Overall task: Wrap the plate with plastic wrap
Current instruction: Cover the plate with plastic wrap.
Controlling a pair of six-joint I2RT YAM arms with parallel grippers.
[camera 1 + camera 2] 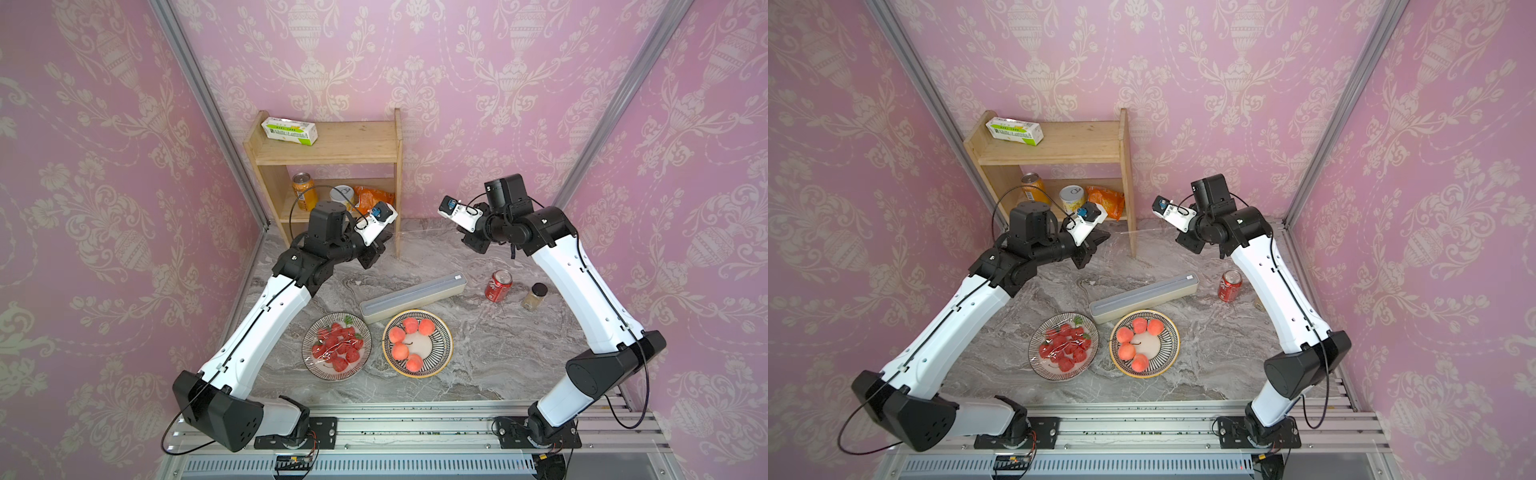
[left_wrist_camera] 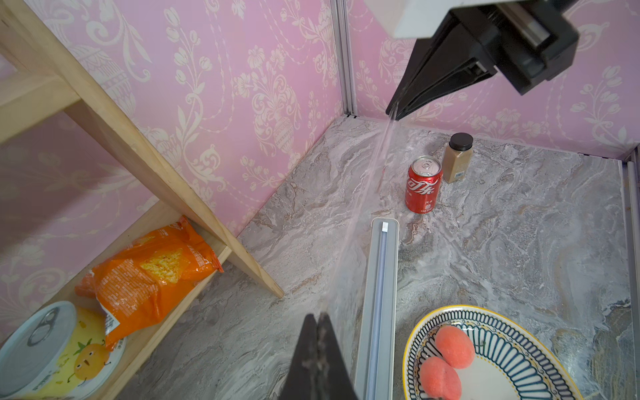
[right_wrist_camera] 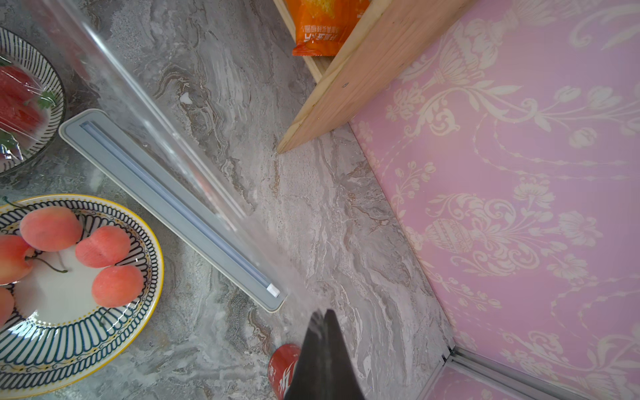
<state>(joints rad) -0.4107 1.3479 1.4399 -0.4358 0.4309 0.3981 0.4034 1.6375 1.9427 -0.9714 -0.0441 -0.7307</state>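
Dispenser box [image 1: 413, 297] behind peach plate [image 1: 447, 337], can [image 1: 498, 285] to its right.

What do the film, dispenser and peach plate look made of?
The film: thin clear glossy plastic; the table shows through it. The dispenser: probably matte plastic, cream with grey top, smooth moulded corners. The peach plate: likely glazed ceramic, shiny, painted stripes.

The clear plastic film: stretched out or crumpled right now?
Stretched out: the thin clear film runs as a taut sheet between the shut left claw and right claw.

Glossy clear plastic wrap [image 3: 145, 104]; wooden shelf [image 1: 353, 141]
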